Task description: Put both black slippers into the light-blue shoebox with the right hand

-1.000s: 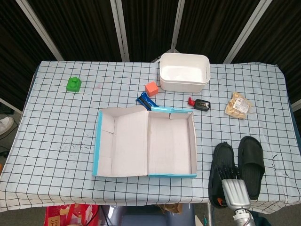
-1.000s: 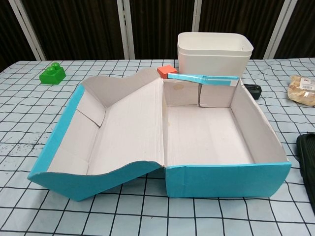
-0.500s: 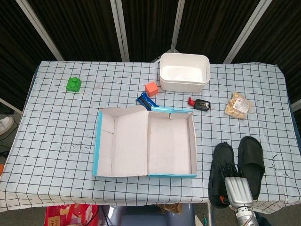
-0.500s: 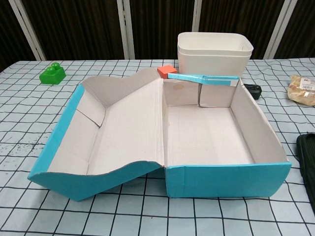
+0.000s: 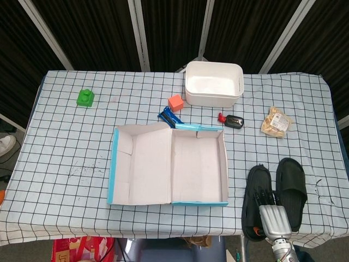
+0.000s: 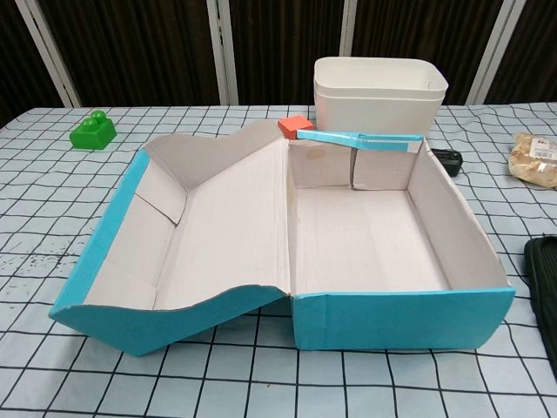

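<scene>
Head view. Right hand (image 5: 271,214): at the near right edge of the table, over the near end of the left slipper (image 5: 256,194), dark fingers (image 5: 265,195) reaching onto its strap. They have not closed on it. Right slipper (image 5: 291,186): flat just beside the first, untouched. Shoebox (image 5: 113,169): open, nothing inside, near the middle of the table, lid folded out to the left; the slippers lie just right of its right wall. Left hand: not shown.
Risks, judged: a shallow hold on soft rubber may let the slipper slide or droop when lifted; a low carry could catch the box's right wall and shove the box left; pulling one slipper may drag its neighbour toward the table edge.
Others: white tub (image 5: 213,83) far centre, orange block (image 5: 175,101), blue wrapper (image 5: 169,117) at the box's far wall, black key fob (image 5: 235,121), snack bag (image 5: 276,122), green block (image 5: 85,97) far left. None lies between slippers and box.

Chest view. Shoebox (image 6: 400,318) fills the frame, floor bare. A black slipper edge (image 6: 546,287) shows at the right border. Neither hand appears. Tub (image 6: 379,91), orange block (image 6: 295,125), green block (image 6: 92,131), snack bag (image 6: 537,158) stand beyond.
</scene>
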`<state>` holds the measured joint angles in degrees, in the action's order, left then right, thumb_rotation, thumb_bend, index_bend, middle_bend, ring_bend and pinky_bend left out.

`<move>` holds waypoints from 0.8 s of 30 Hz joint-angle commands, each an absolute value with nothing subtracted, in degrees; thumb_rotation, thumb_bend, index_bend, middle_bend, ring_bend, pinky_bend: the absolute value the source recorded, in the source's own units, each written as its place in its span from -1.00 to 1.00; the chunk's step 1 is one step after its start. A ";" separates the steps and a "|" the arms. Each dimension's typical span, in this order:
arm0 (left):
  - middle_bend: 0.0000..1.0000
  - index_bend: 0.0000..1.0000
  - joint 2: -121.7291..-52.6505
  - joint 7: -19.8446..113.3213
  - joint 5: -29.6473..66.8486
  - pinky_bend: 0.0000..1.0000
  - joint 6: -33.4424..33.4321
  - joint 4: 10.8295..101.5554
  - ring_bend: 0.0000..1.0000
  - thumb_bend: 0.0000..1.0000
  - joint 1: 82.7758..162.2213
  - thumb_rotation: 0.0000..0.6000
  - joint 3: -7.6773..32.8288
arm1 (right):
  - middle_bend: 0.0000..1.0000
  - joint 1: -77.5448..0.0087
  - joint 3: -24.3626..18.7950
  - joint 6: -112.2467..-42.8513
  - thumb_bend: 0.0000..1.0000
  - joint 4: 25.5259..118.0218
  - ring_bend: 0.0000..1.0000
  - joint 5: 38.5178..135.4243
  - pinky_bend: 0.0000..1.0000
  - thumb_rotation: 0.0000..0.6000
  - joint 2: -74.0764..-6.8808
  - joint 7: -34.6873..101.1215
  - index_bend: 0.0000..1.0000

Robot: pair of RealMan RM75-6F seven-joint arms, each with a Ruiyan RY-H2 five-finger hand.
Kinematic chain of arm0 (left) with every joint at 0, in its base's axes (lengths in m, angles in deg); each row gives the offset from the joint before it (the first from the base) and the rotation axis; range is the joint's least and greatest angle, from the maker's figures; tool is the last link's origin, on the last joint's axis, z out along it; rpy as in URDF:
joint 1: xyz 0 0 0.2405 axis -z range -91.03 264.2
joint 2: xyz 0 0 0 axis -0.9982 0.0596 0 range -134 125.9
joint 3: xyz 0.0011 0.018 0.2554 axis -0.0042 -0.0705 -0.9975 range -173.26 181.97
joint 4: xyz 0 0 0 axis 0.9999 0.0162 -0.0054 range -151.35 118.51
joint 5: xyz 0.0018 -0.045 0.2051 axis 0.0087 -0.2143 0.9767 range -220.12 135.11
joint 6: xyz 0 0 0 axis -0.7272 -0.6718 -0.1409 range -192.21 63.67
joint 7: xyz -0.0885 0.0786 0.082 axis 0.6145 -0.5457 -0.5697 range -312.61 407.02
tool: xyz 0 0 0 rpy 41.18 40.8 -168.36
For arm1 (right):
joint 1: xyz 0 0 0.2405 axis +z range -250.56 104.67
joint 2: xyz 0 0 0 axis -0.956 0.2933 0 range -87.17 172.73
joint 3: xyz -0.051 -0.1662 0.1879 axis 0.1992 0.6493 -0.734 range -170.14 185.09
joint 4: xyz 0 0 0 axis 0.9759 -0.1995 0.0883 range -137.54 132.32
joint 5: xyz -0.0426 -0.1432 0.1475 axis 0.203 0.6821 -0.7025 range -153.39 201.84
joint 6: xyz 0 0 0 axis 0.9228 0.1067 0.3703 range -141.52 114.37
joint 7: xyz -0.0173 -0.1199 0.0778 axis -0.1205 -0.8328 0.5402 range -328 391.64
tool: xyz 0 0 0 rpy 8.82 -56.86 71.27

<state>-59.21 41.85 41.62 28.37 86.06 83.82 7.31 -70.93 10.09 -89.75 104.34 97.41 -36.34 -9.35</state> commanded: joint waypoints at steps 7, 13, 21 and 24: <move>-0.94 -0.93 -59.27 41.77 41.60 -0.97 28.49 86.13 -1.00 -0.08 83.79 1.00 7.34 | -0.78 -70.61 10.13 -91.05 -0.70 103.24 -1.00 98.98 -0.98 1.00 -36.87 -8.68 -0.97; -0.94 -0.93 -59.25 41.81 41.57 -0.97 28.39 86.11 -1.00 -0.08 83.83 1.00 7.33 | -0.66 -70.68 10.53 -91.77 -0.69 102.72 -1.00 100.03 -0.98 1.00 -36.87 -8.04 -0.66; -0.94 -0.93 -59.23 41.80 41.69 -0.97 28.37 86.19 -1.00 -0.08 83.81 1.00 7.23 | -0.39 -70.56 11.01 -92.15 -0.63 103.09 -0.87 100.56 -0.98 1.00 -36.29 -8.36 -0.23; -0.94 -0.93 -59.17 41.92 41.73 -0.97 28.41 86.22 -1.00 -0.08 83.78 1.00 7.21 | -0.32 -70.56 11.12 -92.50 -0.60 103.06 -0.84 101.11 -0.98 1.00 -36.20 -8.32 -0.15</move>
<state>-59.17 41.91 41.73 28.40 86.22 83.79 7.22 -70.56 11.07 -92.40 103.08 100.99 -36.23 -8.32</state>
